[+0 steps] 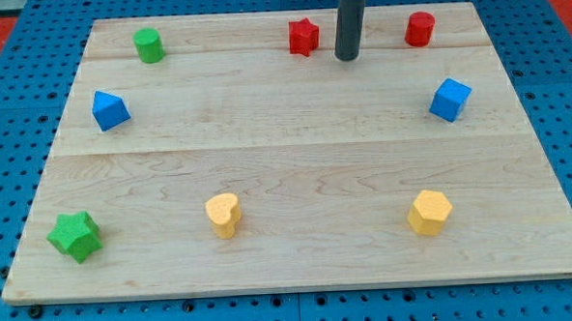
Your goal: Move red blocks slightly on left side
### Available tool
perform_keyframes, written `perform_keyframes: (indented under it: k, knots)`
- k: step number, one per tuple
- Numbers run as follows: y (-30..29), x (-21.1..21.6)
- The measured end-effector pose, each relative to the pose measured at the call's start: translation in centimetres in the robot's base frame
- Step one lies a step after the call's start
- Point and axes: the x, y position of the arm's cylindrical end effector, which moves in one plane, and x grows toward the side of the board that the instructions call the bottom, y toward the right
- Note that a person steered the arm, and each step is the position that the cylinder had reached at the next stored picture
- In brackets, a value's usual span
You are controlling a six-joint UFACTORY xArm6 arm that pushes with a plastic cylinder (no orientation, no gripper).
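Observation:
A red star block point(303, 37) sits near the view's top, left of centre-right. A red cylinder point(420, 29) sits near the top right. My tip point(347, 57) is the lower end of the dark rod, between the two red blocks. It stands just right of the red star with a small gap, and well left of the red cylinder. It touches neither block.
A green cylinder point(148, 45) is at top left, a blue block point(110, 110) at left, a blue cube point(450, 99) at right. A green star point(76, 235), a yellow heart point(224, 214) and a yellow hexagon point(429, 212) lie near the bottom of the wooden board point(286, 151).

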Motion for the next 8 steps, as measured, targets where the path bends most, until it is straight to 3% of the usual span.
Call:
perform_keyframes:
  k: [2, 3, 4, 6, 7, 8]
  knots:
    - [-6.2, -2.1]
    - [-5.0, 0.1]
    - [-8.8, 5.2]
    - [16.5, 2.6]
    - [21.7, -1.5]
    - [17.7, -3.2]
